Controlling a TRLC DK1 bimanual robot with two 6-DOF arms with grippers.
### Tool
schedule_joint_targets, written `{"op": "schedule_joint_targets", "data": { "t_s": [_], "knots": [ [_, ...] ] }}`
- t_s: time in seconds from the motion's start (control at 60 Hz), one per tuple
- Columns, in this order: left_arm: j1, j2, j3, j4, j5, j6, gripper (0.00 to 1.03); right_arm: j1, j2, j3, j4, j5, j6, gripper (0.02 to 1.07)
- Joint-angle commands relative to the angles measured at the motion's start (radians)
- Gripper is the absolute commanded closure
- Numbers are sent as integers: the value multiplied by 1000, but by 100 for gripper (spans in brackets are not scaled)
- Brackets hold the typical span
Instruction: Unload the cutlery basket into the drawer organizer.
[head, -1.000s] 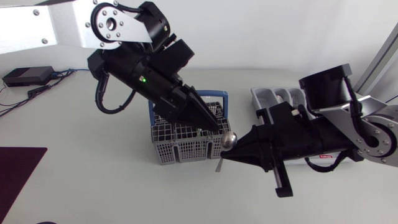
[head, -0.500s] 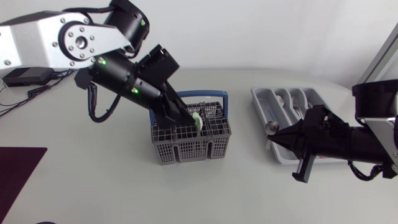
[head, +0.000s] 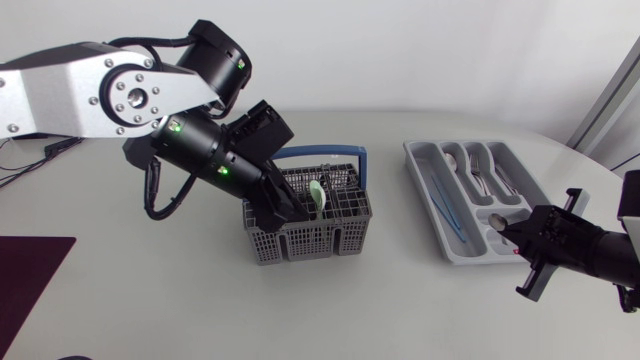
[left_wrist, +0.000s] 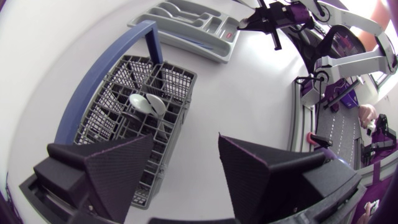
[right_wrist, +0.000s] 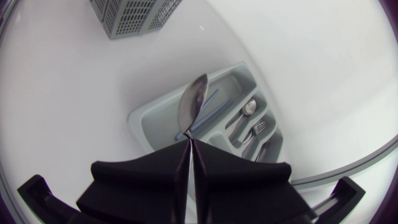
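Observation:
The grey cutlery basket (head: 310, 228) with a blue handle (head: 335, 154) stands mid-table. In it, pale spoons (head: 316, 193) stand upright, their bowls (left_wrist: 147, 104) just ahead of my left fingers. My left gripper (head: 288, 210) hangs open over the basket's left part (left_wrist: 185, 149), holding nothing. The grey drawer organizer (head: 432, 192) lies to the right, with blue sticks, spoons and forks in its compartments. My right gripper (head: 512, 233) is shut on a metal spoon (head: 495, 222) by the handle. The spoon's bowl (right_wrist: 191, 101) points up over the organizer's near end (right_wrist: 146, 121).
A dark red mat (head: 30, 275) lies at the front left edge. A cable (head: 60, 146) runs along the back left. The basket (right_wrist: 130, 15) is far to the left of my right gripper (right_wrist: 189, 143).
My right arm carried the metal spoon from beside the basket rightwards to the organizer's near end. My left gripper opened, drew back left and now hangs over the basket's left part.

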Motion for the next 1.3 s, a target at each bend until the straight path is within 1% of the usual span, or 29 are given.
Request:
{"op": "schedule_joint_targets", "data": {
  "t_s": [0.0,0.05,0.1,0.267,0.367,0.4,0.433,0.633,0.75,0.817,0.883,0.983,1.083,1.2,1.283],
  "knots": [
    [11,-33,-33,1,1,-20,14,-53,64,21,12,3,-102,101],
    [13,-36,-36,1,1,-19,14,-80,93,26,18,3,-145,101],
    [13,-39,-40,1,1,-16,14,-107,132,29,52,9,-176,101],
    [24,-38,-44,1,0,-6,14,-131,232,64,121,51,-236,101],
    [28,-38,-47,1,0,-2,14,-130,287,66,201,98,-272,101],
    [28,-38,-48,1,0,-2,14,-128,317,61,257,125,-280,101],
    [31,-38,-50,1,0,1,14,-123,345,63,288,146,-286,101],
    [34,-38,-50,-2,0,3,14,-91,442,55,379,250,-340,101],
    [33,-32,-39,-4,0,-2,14,-76,502,52,458,286,-343,99],
    [28,-30,-33,-5,0,-5,14,-68,541,50,483,316,-352,98],
    [22,-29,-28,-5,-2,-9,14,-65,566,41,531,321,-361,97],
    [19,-24,-31,-5,-6,-11,14,-64,566,18,557,322,-372,87],
    [19,-24,-31,-10,-8,-13,14,-64,534,3,555,321,-374,64],
    [19,-27,-34,-14,-9,-13,14,-64,485,-6,552,318,-374,50],
    [21,-32,-39,-14,-11,-13,14,-64,431,-9,537,316,-365,32]
  ]
}}
